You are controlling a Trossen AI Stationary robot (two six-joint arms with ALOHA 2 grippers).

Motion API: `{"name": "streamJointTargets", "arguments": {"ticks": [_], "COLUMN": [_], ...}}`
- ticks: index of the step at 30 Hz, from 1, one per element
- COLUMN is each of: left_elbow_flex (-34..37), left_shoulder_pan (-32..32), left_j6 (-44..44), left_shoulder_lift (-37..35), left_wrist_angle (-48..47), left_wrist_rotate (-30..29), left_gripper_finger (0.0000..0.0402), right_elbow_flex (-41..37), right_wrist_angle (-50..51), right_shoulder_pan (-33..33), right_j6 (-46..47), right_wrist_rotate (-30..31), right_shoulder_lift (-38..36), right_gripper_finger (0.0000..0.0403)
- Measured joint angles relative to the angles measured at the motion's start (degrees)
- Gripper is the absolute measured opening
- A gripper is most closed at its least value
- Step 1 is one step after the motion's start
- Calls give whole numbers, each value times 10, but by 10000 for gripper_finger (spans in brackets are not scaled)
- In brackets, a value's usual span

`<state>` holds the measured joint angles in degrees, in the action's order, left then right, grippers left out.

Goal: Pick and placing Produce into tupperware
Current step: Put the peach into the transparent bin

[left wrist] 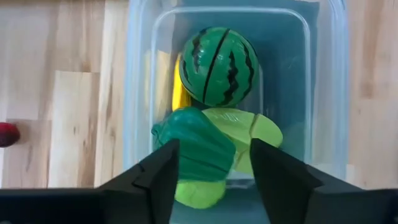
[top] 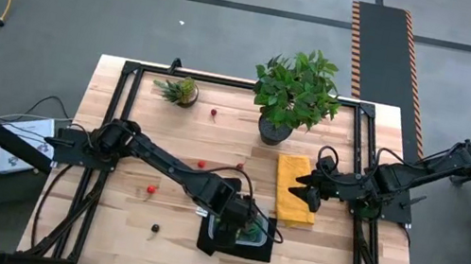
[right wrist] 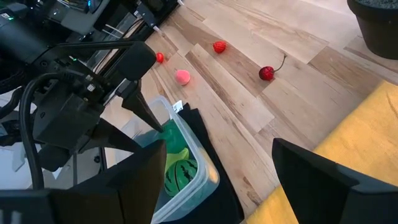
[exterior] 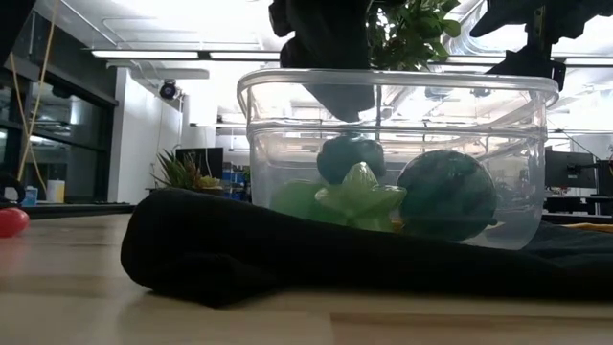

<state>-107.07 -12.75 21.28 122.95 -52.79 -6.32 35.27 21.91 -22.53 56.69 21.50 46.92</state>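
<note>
Near the desk's front edge we see the left tool point(left wrist: 211, 165) open over the clear rectangular plastic tupperware point(left wrist: 323, 93), a dark green toy vegetable point(left wrist: 196, 146) between its fingers, unclamped. The right tool point(top: 310, 193) waits open above the yellow cloth point(top: 291, 175).

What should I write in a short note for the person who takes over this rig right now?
Left gripper: over the tupperware, fingers apart around a dark green piece; grip uncertain.
Right gripper: open, empty, waiting over the yellow cloth.
Done: watermelon, a yellow piece and light green pieces are in the tupperware, which sits on the black mat.
Left: red pieces, a pink one, a cherry and a dark berry remain on the table.
</note>
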Motion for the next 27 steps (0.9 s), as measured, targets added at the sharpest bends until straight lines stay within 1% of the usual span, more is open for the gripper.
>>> {"name": "streamJointTargets", "arguments": {"ticks": [2, 7, 10, 13, 20, 24, 27], "left_elbow_flex": [0, 0, 0, 0, -5, -38, -69], "left_shoulder_pan": [0, 0, 0, 0, 0, 0, 0], "left_j6": [0, 0, 0, 2, 4, 15, 15], "left_shoulder_lift": [-5, -12, -12, -13, -12, -13, -13], "left_wrist_angle": [-2, -23, -45, -66, -83, -103, -108], "left_wrist_rotate": [10, 12, 13, 30, 72, 73, 58], "left_gripper_finger": [158, 106, 79, 55, 21, 6, 1], "right_elbow_flex": [0, 0, 0, 0, 0, 0, 0], "right_wrist_angle": [0, 0, 0, 0, 0, -1, -2], "right_shoulder_pan": [0, 0, 0, 0, 0, 0, 0], "right_j6": [0, 0, 0, 0, 0, -1, -2], "right_wrist_rotate": [5, 10, 10, 11, 21, 22, 22], "right_shoulder_lift": [0, 0, 0, 0, 0, 0, 0], "right_gripper_finger": [282, 282, 282, 282, 282, 282, 282]}}
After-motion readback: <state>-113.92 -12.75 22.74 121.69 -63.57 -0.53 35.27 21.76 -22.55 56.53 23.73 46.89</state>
